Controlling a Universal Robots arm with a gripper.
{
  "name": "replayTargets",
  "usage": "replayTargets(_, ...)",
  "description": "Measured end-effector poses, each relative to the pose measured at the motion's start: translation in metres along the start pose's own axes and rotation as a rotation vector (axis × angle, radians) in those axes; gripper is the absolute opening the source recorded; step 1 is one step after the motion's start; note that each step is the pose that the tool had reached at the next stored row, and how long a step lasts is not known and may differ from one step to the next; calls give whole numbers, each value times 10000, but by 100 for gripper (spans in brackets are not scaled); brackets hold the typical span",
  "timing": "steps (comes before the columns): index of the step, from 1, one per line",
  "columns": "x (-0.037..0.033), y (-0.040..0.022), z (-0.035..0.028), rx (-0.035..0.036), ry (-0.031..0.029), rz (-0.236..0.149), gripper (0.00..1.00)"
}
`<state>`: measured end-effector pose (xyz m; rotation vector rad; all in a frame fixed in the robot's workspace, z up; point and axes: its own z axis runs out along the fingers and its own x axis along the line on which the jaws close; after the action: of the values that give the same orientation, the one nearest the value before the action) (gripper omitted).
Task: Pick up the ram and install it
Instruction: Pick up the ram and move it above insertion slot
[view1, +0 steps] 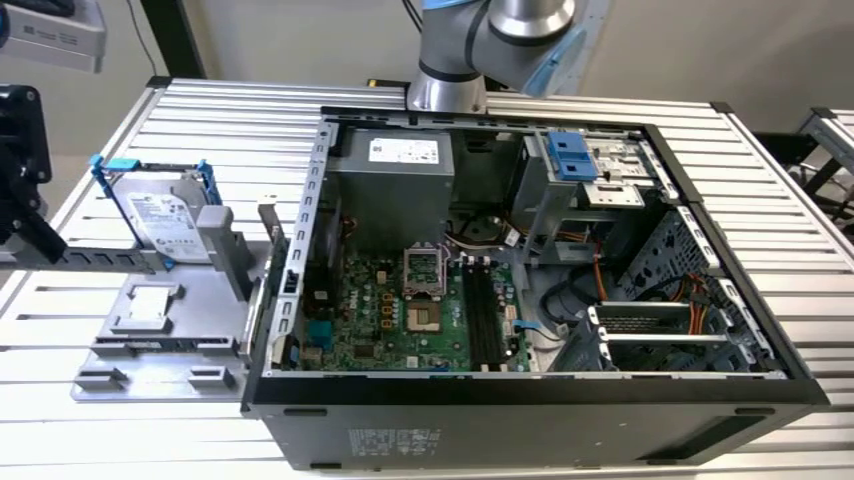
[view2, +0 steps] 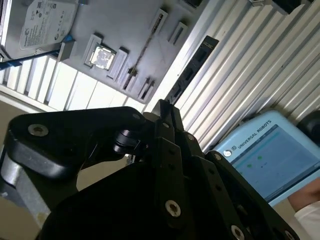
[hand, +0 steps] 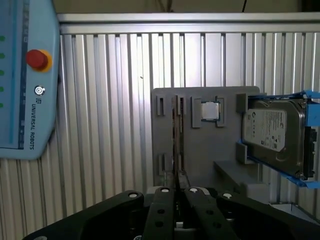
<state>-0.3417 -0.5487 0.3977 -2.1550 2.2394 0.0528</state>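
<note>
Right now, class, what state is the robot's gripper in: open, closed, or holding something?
The gripper is closed, holding the ram, the dark stick that juts past its tips in both wrist views.

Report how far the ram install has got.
Done: the pickup. The ram is out of the gray fixture, and the motherboard's memory slots look empty. In hand: the ram; the hand is shut on it in the first wrist view. Left: the install.
</note>
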Motion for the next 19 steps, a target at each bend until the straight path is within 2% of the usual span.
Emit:
replayTargets(3, -4, -113, 0, -40, 3, 2, 0)
replayTargets(6, -8, -196, -8, -148, 6, 7, 0)
replayTargets(8, -10, -240, -10, -194, 7, 9, 0)
replayTargets(10, -11, -266, -11, -213, 9, 9, 0)
replayTargets(13, -10, -266, -11, -214, 9, 11, 0)
replayTargets(15, -11, -267, -11, -176, -18, 6, 0)
replayTargets(18, -11, -267, -11, 37, -43, -19, 0)
replayTargets(19, -11, -268, -11, 73, -44, -21, 0)
